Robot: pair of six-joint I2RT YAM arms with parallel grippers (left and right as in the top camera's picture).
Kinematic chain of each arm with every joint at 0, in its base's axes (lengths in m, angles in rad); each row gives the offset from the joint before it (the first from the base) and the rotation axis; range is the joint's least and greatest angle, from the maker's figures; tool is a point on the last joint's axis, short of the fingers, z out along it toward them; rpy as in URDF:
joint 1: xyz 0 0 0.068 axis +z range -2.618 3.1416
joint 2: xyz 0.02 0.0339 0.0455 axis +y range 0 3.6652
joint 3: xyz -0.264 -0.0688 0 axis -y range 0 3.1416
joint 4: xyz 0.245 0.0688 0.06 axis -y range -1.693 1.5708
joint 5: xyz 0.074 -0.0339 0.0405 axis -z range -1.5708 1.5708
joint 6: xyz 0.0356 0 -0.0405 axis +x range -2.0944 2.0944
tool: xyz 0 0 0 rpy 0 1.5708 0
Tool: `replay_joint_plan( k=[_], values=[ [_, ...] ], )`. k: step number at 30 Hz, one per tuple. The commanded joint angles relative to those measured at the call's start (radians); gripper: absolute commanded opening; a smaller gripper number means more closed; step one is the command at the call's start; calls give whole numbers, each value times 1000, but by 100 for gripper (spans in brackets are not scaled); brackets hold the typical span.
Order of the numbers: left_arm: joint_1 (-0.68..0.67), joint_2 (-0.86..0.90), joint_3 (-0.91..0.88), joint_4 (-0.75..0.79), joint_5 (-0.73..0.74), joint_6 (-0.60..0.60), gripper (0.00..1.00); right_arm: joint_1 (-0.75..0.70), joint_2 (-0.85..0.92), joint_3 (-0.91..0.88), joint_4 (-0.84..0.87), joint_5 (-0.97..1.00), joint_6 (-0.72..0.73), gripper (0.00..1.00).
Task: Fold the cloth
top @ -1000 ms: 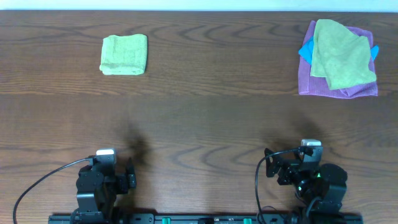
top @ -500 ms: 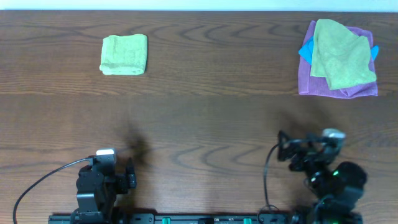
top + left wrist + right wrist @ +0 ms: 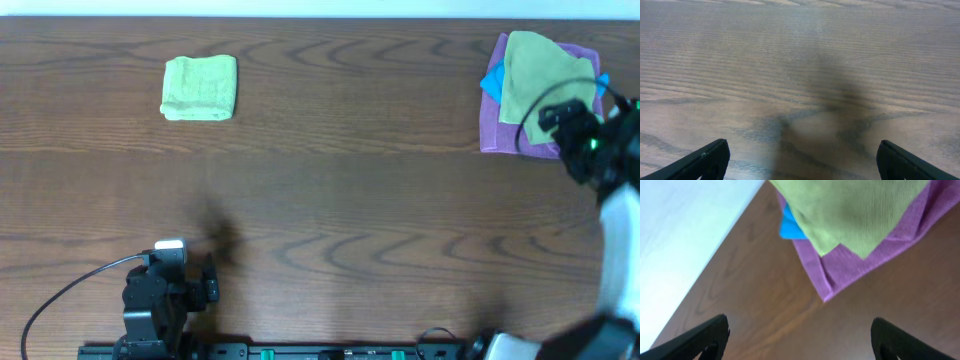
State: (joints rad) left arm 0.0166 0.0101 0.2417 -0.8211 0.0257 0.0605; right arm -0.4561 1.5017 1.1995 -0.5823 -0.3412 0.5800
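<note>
A pile of cloths lies at the table's far right: an olive-green cloth (image 3: 535, 80) on top of a purple cloth (image 3: 497, 133), with a blue cloth (image 3: 490, 82) poking out at the left. My right gripper (image 3: 557, 118) hangs raised over the near edge of this pile. In the right wrist view it (image 3: 800, 332) is open and empty, with the green cloth (image 3: 850, 210), purple cloth (image 3: 850, 270) and blue cloth (image 3: 789, 227) ahead of it. My left gripper (image 3: 211, 284) rests at the front left, open and empty over bare wood (image 3: 800, 155).
A folded light-green cloth (image 3: 199, 88) lies at the far left of the wooden table (image 3: 330, 190). The table's far edge and a white surface (image 3: 685, 240) beyond it run close behind the pile.
My right arm has lifted from its rest spot at the front right and swung back and right, up over the pile of cloths. The left arm and cloths have not moved.
</note>
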Motion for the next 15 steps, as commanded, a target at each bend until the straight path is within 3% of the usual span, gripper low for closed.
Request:
replay_joint_plan(
  k=[1,6,15],
  values=[
    [-4,-6,-45,-38,-7,18,95,-10,176,147,-61,-32,87,90],
    [-4,-6,-45,-38,-7,18,95,-36,340,232,-68,-29,191,86],
    [-4,-6,-45,-38,-7,18,95,-80,494,242,52,-30,163,68]
  ],
)
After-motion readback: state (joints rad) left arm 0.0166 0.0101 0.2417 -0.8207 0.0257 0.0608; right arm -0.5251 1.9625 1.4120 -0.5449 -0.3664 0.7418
